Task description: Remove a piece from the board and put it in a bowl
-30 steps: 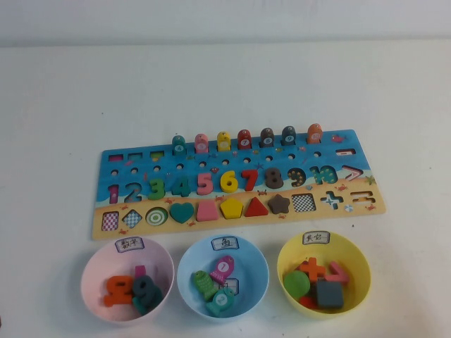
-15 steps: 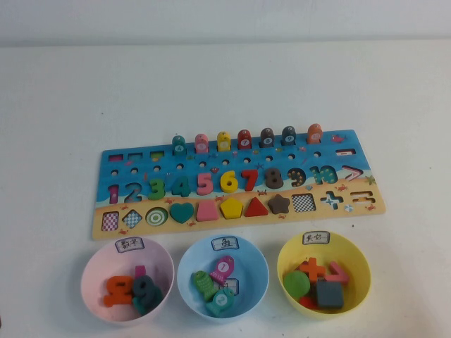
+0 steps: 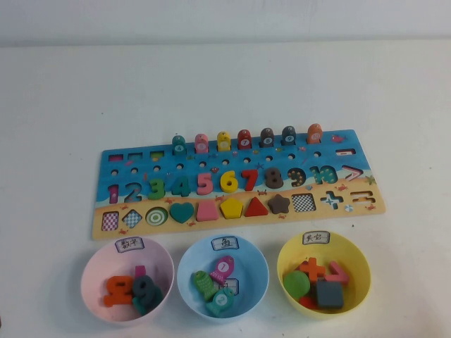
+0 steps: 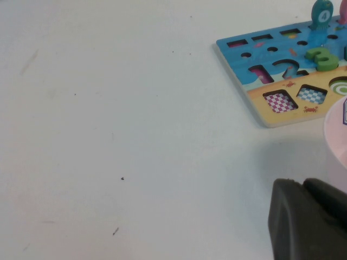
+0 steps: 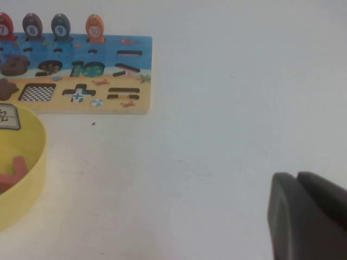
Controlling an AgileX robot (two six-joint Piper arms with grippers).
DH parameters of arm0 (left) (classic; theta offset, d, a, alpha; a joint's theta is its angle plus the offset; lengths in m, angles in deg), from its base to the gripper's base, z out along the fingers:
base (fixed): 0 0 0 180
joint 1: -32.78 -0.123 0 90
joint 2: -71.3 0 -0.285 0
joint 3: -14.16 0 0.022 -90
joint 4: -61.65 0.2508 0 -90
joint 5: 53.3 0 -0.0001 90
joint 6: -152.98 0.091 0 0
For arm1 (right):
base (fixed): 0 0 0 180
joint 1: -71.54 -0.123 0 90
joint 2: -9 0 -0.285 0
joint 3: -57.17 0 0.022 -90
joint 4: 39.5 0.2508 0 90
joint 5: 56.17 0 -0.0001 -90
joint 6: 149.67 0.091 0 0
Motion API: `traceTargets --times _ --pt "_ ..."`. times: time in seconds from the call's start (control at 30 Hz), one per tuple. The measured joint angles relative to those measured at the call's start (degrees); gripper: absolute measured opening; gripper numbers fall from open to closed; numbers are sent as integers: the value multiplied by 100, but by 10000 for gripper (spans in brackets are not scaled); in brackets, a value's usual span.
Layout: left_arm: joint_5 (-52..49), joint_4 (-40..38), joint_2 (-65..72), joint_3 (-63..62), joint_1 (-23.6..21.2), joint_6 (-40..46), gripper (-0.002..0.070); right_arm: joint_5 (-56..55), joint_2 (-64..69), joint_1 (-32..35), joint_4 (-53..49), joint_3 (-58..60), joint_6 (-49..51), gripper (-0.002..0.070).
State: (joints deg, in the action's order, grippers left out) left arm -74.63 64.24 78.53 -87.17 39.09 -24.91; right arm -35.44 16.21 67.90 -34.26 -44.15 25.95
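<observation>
White tabletop (image 3: 225, 84) carries the board (image 3: 123, 169), and nothing on it has shifted over the last second. The pink bowl (image 3: 95, 264) sits just in front of the board's left end. The left gripper (image 4: 309, 222) hangs low off the board's left end, the right gripper (image 5: 306, 216) off its right end; both are shut. The piece (image 3: 146, 287) lies inside the pink bowl, its slot on the board looking empty, so the task seems finished.

The dark grey 9 (image 3: 297, 177) lies in the pink bowl, its slot on the blue and sandy board (image 3: 239, 158) empty. The pale pink bowl (image 3: 95, 264) stands just before the board's left end, holding numerals.

The left gripper (image 4: 309, 219) hangs over the desk beside the pink bowl; the right gripper (image 5: 306, 216) hangs over the desk, apart from the board's right end.
</observation>
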Motion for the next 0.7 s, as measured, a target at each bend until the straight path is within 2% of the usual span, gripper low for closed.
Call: traceTargets --times 0.7 --pt "0 0 0 0 0 0 -5 42 0 0 19 0 0 -17"
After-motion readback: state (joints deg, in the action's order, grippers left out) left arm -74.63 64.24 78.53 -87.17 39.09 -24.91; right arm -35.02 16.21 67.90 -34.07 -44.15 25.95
